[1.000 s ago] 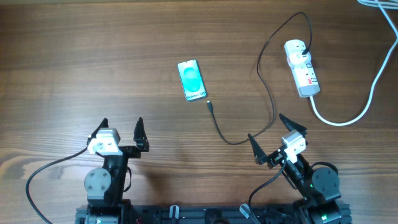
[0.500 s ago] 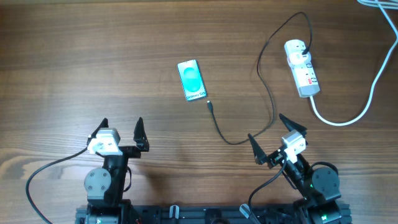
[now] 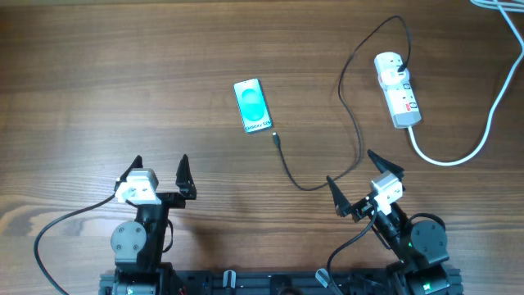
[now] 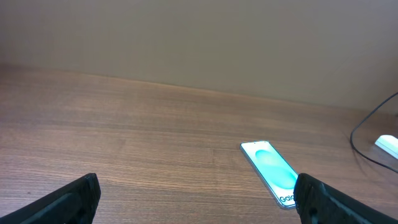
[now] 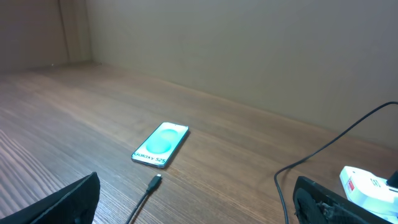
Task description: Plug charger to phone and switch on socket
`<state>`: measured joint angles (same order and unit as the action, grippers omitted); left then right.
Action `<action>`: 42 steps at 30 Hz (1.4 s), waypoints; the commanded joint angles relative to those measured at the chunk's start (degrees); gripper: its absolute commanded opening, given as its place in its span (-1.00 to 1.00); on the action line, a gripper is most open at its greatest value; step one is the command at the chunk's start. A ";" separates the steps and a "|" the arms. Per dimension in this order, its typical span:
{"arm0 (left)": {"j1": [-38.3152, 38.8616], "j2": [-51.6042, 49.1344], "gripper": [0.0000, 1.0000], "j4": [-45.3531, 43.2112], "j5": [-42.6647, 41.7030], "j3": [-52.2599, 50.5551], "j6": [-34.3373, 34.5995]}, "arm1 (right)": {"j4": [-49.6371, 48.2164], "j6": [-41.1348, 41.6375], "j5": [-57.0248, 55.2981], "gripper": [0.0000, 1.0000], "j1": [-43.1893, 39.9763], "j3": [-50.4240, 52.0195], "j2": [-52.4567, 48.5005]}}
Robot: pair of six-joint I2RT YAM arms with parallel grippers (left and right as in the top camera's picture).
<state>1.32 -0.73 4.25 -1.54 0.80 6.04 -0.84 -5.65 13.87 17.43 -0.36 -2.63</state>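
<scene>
The phone [image 3: 253, 105] lies flat mid-table, teal screen up; it also shows as the phone [image 4: 272, 172] in the left wrist view and the phone [image 5: 160, 144] in the right. The charger [image 3: 354, 123] is a thin black cable running from the socket [image 3: 397, 90] down and round to its free plug tip [image 3: 276, 138], just off the phone's near end; the tip [image 5: 155, 183] lies loose. The white socket [image 5: 372, 187] sits back right. My left gripper [image 3: 159, 172] and right gripper [image 3: 352, 178] both stand open and hold nothing, near the front edge.
A thick white cord [image 3: 483, 123] loops from the socket to the table's far right edge. A wall [image 4: 199, 43] rises behind the table.
</scene>
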 commanded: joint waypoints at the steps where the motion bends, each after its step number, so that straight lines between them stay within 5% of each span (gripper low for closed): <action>1: -0.48 0.35 1.00 0.02 0.57 -0.48 -1.33 | -0.22 -0.39 -0.52 1.00 0.13 0.07 -0.28; 42: -0.48 0.35 1.00 -1.73 2.25 -0.48 -1.31 | -0.22 -0.39 -0.52 1.00 0.13 0.07 -0.28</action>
<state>1.32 -0.73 3.70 -0.97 0.69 6.04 -0.82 -5.65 13.87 17.43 -0.36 -2.63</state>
